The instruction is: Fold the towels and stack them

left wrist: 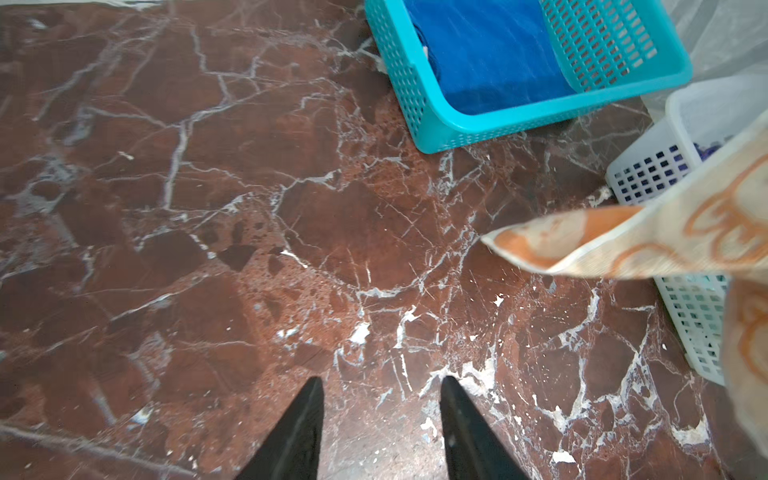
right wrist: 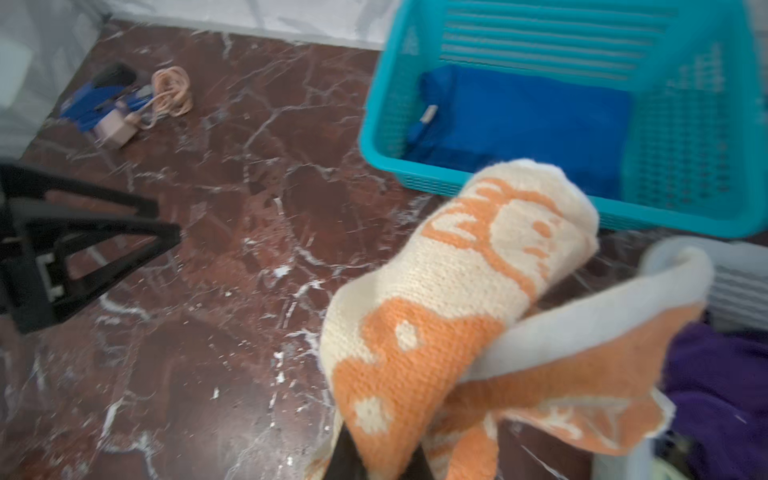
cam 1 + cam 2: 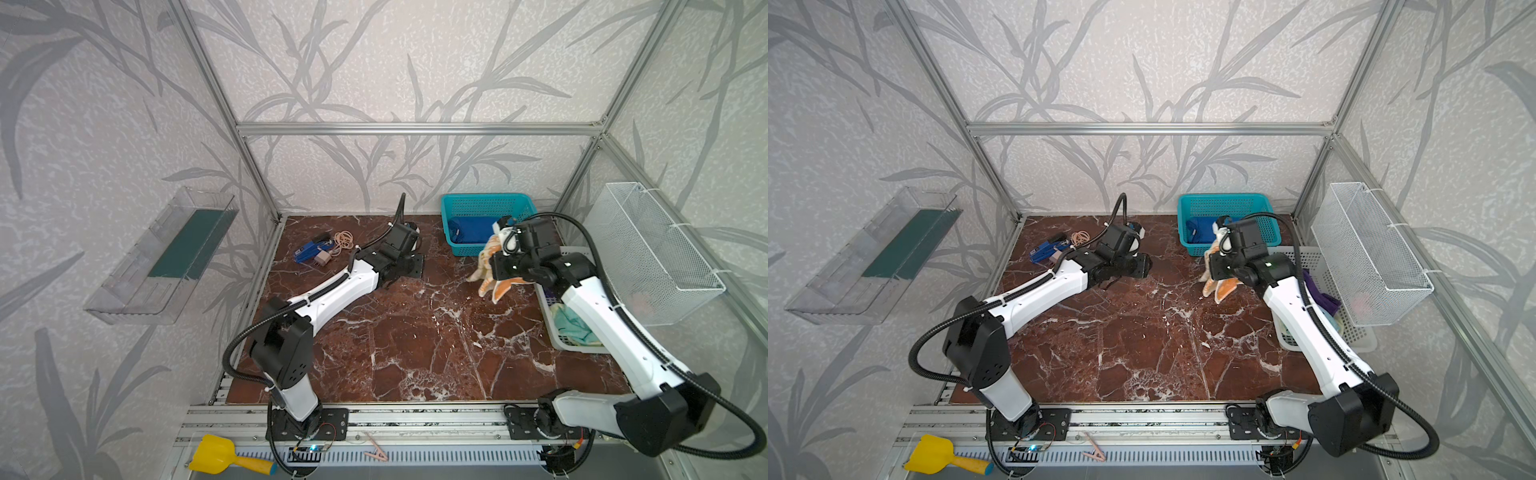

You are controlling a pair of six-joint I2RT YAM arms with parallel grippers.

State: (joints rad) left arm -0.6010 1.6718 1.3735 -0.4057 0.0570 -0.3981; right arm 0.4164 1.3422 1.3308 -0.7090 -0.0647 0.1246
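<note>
Positions are all given relative to the teal basket (image 3: 486,208), which sits at the back of the counter (image 3: 415,332).

Right end effector (image 2: 380,457): jaws are closed tight on a bunched fold of the orange towel (image 3: 482,272).
- The cloth is off the counter and hangs crumpled in the air just in front of the teal basket's middle. Its corners dangle and the cream-and-orange rabbit print shows.
- Judgement: it is held high and pinched at one spot so it clears the white basket (image 3: 1323,266) and can be carried over bare counter for spreading.
- The grip is on a wad, not an edge, so a regrasp is likely needed before any fold.

Left end effector (image 1: 382,380): jaws are partway open with nothing between them, hovering above bare counter well to the left of the teal basket.
- Judgement: it is waiting open to take a free corner of the orange towel.

Other towels:
- The blue towel (image 1: 490,54) lies folded flat inside the teal basket. It reads as the first of the stack, so this basket is the likely stacking place.
- The purple towel (image 3: 1323,297) and the yellow-and-teal towel (image 3: 571,326) lie unfolded, heaped in the white basket. That basket sits just beside the teal basket, to its right and nearer the arm bases.

Progress estimate: one of four towels done.
</note>
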